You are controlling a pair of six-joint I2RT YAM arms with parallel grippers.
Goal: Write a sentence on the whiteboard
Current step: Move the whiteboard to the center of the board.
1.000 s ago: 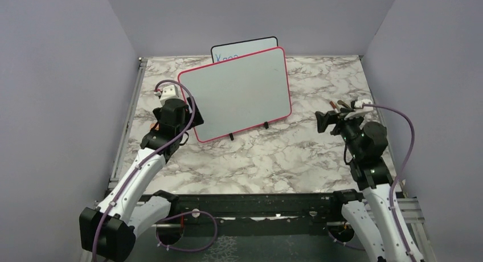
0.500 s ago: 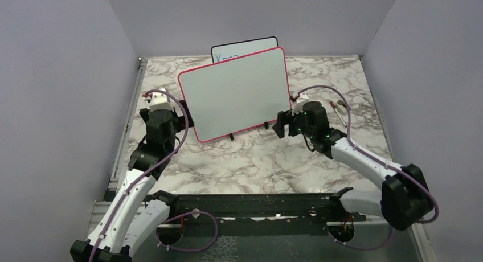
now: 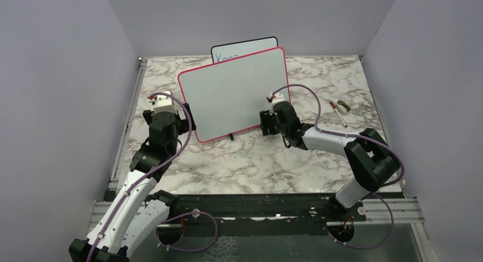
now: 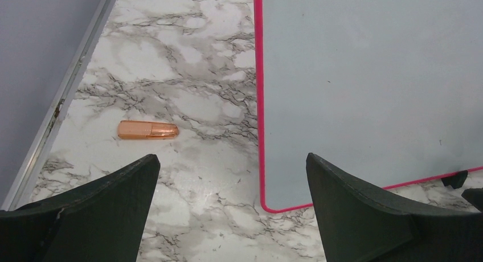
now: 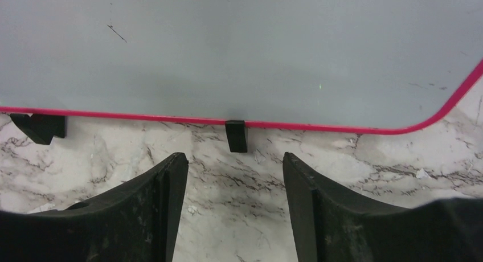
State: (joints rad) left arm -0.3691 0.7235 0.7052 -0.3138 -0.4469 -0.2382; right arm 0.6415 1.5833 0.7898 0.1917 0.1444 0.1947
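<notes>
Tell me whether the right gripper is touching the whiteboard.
Apart. The right wrist view shows marble table between the open right gripper and the whiteboard frame.

Item: black-framed board (image 3: 244, 47), beyond the right hand (image 3: 264, 121), behind the whiteboard (image 3: 236, 97). Blue handwriting (image 3: 228, 58), one line; only a leading "K" reads, the rest cut off by the whiteboard's top edge.
</notes>
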